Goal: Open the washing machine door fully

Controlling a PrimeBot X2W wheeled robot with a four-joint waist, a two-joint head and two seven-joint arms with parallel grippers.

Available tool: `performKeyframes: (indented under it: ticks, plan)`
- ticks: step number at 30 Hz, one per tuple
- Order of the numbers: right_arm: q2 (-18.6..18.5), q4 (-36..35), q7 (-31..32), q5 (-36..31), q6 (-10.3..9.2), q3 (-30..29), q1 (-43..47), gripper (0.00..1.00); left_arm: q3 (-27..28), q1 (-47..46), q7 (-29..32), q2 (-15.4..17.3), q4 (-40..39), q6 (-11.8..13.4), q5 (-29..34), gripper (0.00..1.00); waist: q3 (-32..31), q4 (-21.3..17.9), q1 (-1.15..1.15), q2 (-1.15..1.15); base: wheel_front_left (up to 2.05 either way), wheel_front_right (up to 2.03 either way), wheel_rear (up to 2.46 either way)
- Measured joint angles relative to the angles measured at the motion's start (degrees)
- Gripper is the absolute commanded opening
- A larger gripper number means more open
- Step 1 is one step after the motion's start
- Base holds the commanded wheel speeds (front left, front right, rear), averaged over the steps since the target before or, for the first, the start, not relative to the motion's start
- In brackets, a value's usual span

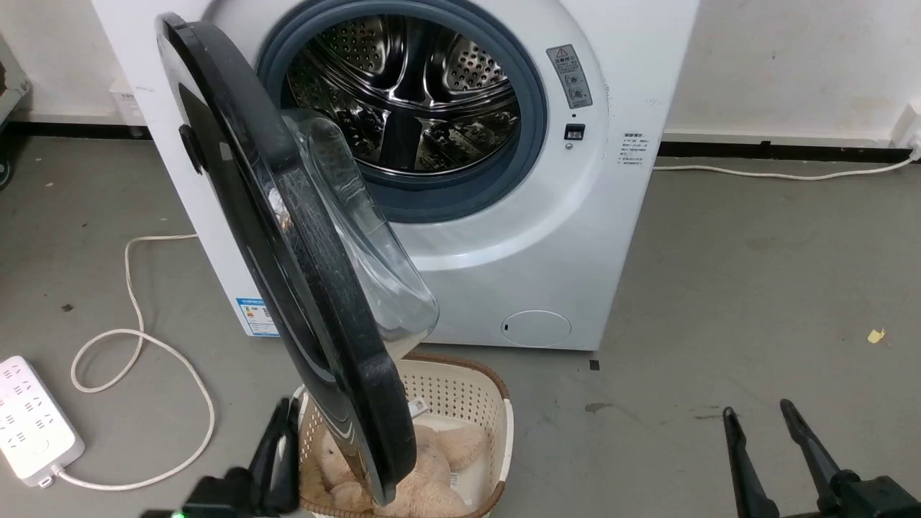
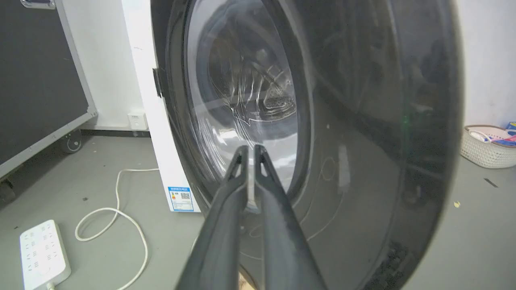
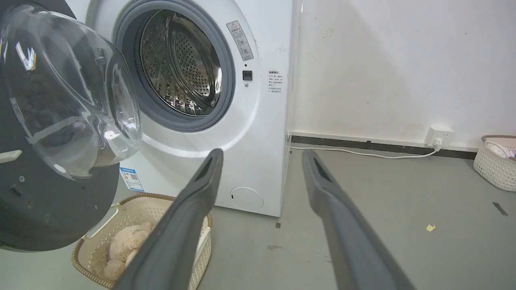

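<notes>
Now | my left gripper (image 2: 250,151) pinched nearly together, empty, aimed at outer face of the washing machine door (image 1: 302,288) | right gripper (image 1: 763,417) spread wide, empty, well right of half-swung door.

Head looks down; wrist views flank door (image 1: 324,338)

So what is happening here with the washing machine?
The robot is working on the washing machine door. The door stands swung well out from the front, so the steel drum is exposed, and its lower edge is near a basket with a plush toy in it. The left hand, fingers nearly together, points at the door's glossy outer face; contact cannot be told. The right hand is open, well apart from the door.
</notes>
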Motion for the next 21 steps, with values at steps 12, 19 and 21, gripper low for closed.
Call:
performKeyframes:
  ticks: [12, 19, 21]
  plan:
    - [0.0, 0.6, -0.1, 0.6, 0.0, 0.8, -0.9, 1.0, 3.6, -4.8, -0.1, -0.1, -17.1, 3.5, -1.5, 0.0, -0.3, 0.3, 0.0, 0.0, 0.0, 0.0, 0.0]
    - [0.0, 0.8, -0.1, 1.0, 0.0, 1.1, -0.9, 1.0, 1.9, -12.2, -0.1, 2.2, -28.9, 3.9, 4.3, 0.0, -0.6, -0.6, 0.0, 0.0, 0.0, 0.0, 0.0]
    - [0.0, 0.8, -0.1, 1.0, 0.0, 1.1, -0.9, 1.0, 1.1, -12.7, 0.0, 2.5, -30.0, 3.9, 5.4, 0.0, -0.7, -0.7, 0.0, 0.0, 0.0, 0.0, 0.0]
